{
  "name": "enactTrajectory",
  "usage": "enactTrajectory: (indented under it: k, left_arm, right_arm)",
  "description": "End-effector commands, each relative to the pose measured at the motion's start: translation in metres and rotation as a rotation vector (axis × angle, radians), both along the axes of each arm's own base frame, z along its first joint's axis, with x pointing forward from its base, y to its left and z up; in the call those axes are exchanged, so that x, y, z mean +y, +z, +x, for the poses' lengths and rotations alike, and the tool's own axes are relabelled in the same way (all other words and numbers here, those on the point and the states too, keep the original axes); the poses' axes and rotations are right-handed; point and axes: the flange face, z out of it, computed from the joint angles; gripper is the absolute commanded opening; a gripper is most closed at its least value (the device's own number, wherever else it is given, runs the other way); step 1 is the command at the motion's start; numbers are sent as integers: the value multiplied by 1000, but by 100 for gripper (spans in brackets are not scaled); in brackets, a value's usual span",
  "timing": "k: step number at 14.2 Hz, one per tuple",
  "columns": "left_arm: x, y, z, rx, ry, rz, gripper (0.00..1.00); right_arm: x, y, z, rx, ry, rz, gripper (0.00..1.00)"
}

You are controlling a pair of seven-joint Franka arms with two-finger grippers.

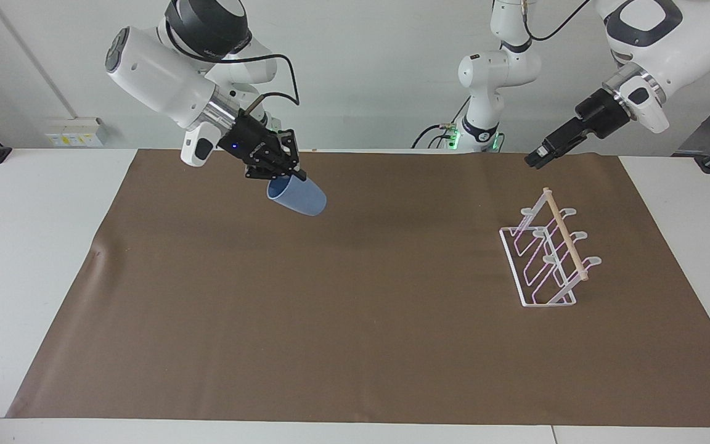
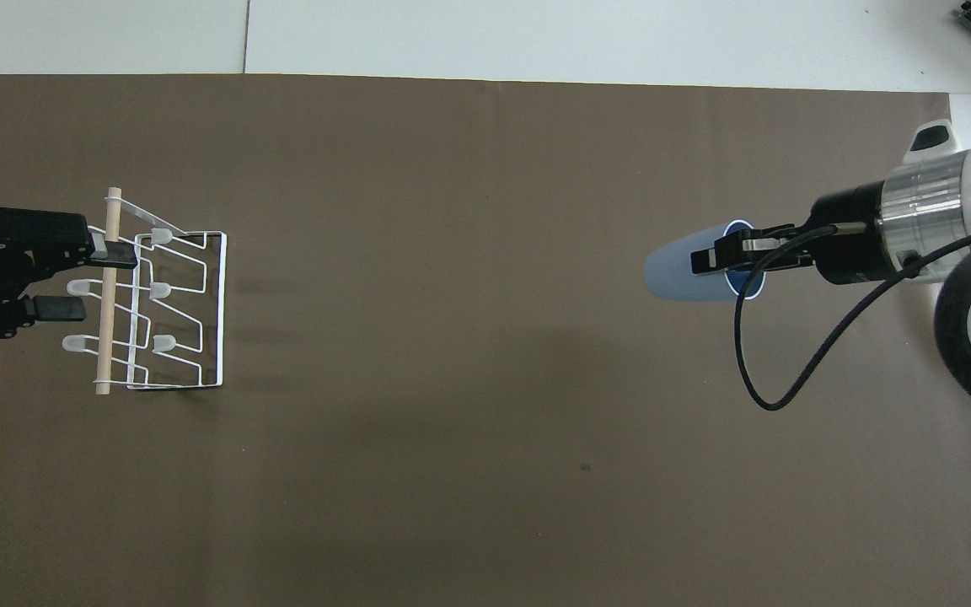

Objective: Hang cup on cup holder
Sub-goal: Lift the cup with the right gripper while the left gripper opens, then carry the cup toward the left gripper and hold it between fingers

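Note:
My right gripper [image 1: 287, 179] is shut on the rim of the light blue cup [image 1: 299, 198] and holds it tilted in the air over the brown mat, toward the right arm's end of the table. In the overhead view the cup [image 2: 683, 274] sticks out past the right gripper [image 2: 717, 260]. The white wire cup holder [image 1: 567, 242] with a wooden dowel stands toward the left arm's end. My left gripper [image 1: 537, 161] is open and empty, raised; in the overhead view the left gripper [image 2: 104, 282] overlaps the holder's [image 2: 222, 312] dowel side.
A brown mat [image 1: 355, 320] covers most of the white table [image 1: 28, 259]. Nothing else lies on the mat between the cup and the cup holder.

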Motion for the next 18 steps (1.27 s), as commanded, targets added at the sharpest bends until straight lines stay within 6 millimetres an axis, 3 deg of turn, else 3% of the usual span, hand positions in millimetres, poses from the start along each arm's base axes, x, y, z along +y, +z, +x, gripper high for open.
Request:
enactTrajectory:
  k: [1, 5, 7, 10, 13, 15, 18]
  left_arm:
    - [-4, -15, -9, 72, 101, -138, 100]
    - [-10, -47, -14, 220, 189, -292, 100]
    - [-12, -57, -15, 269, 224, -376, 100]
    - [-17, -77, -14, 321, 265, -472, 100]
    - [-48, -87, -13, 358, 282, -507, 100]
    - [-65, -85, -11, 352, 313, -543, 100]
    - [-72, -85, -11, 355, 314, -557, 100]
  right_arm:
    - [28, 14, -4, -23, -47, 58, 0]
    - [111, 28, -22, -38, -183, 97, 0]
    - [139, 33, -31, -51, -247, 127, 0]
    - [155, 38, -35, -73, -298, 159, 0]
    - [176, 43, -44, -101, -323, 191, 0]
    - [189, 45, -51, -111, -328, 207, 0]
    - [199, 45, -57, -110, -311, 210, 0]
